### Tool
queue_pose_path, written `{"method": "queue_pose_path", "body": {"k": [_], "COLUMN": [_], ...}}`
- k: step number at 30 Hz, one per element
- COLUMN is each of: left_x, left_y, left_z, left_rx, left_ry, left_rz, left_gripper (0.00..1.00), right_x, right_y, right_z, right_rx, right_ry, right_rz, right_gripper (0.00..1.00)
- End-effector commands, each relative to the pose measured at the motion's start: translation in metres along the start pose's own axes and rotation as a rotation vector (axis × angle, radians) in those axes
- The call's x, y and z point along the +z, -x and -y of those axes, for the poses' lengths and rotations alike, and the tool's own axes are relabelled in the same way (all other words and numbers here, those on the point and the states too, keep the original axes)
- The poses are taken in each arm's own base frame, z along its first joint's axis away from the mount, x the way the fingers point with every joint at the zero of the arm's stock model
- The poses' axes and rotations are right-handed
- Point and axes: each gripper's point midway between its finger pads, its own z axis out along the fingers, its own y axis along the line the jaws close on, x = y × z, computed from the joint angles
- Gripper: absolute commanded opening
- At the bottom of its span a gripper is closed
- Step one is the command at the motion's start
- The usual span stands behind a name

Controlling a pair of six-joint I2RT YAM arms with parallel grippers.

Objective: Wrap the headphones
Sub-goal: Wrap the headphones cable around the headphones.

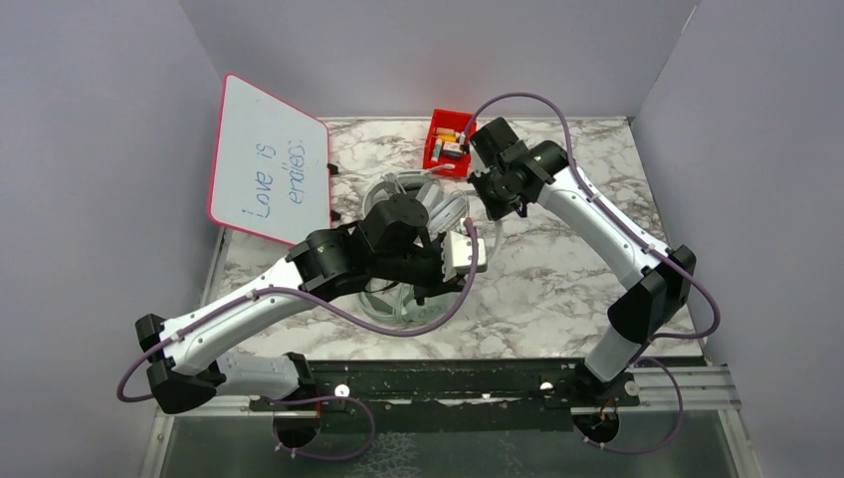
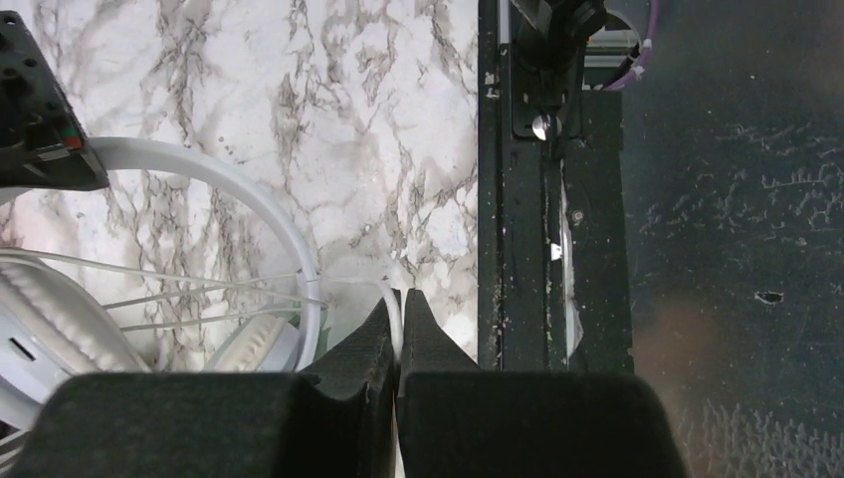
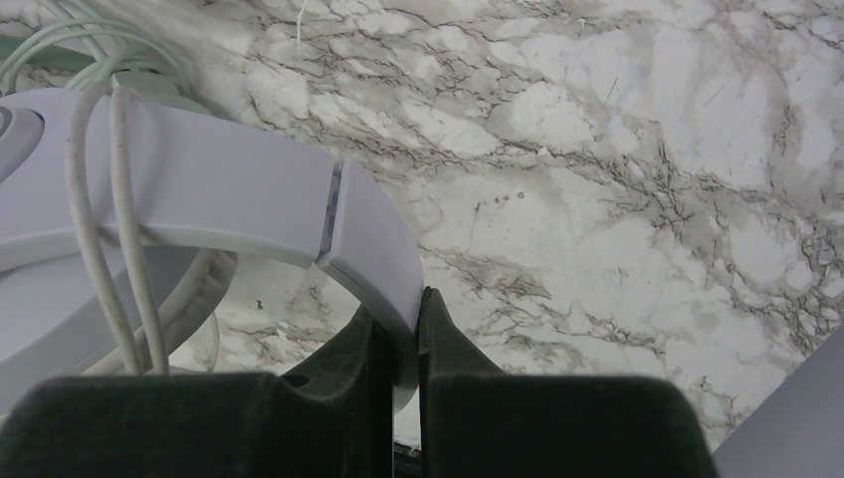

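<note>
Here the headphones [image 1: 446, 207] lie in a tangled heap at the middle of the marble table [image 1: 557, 279], partly under the left arm. The left claw [image 2: 400, 299] is closed, pinching a thin white cable [image 2: 395, 321] just beside a white headset [image 2: 249, 199]. The right claw [image 3: 403, 304] is clamped on the grey-white band [image 3: 229, 199] of the same headset, which has white cord looped over it, near a mint-green cable [image 3: 60, 45]. A red bin [image 1: 448, 139] sits at the back of the table.

overhead wide; wrists close; headphones [image 3: 224, 189] shared
</note>
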Motion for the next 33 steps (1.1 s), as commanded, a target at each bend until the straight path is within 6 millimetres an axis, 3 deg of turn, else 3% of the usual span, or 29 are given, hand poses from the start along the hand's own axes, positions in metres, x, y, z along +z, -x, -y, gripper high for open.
{"method": "queue_pose_path", "body": {"k": [1, 5, 9, 13, 20, 33], "left_x": [-0.019, -0.029, -0.04, -0.038, -0.017, -0.04], "left_y": [0.018, 0.038, 0.057, 0.064, 0.058, 0.062], "left_z": [0.001, -0.027, -0.069, -0.097, -0.109, -0.134], "left_rx": [0.045, 0.088, 0.178, 0.297, 0.348, 0.445], "left_ry": [0.03, 0.181, 0.39, 0.512, 0.518, 0.707], "left_rz": [0.041, 0.066, 0.079, 0.068, 0.039, 0.039], "left_gripper": [0.0, 0.0, 0.0, 0.0, 0.0, 0.0], "right_x": [-0.014, -0.016, -0.017, -0.021, -0.033, -0.041], "right_y": [0.006, 0.0, -0.008, -0.016, -0.026, -0.03], "right_z": [0.01, 0.006, -0.001, -0.022, -0.042, -0.062], "right_rx": [0.001, -0.033, -0.083, -0.137, -0.181, -0.231], "right_ry": [-0.041, -0.009, 0.029, 0.089, 0.171, 0.263], "right_rz": [0.054, 0.059, 0.072, 0.072, 0.09, 0.112], "right_gripper": [0.0, 0.01, 0.01, 0.01, 0.01, 0.01]}}
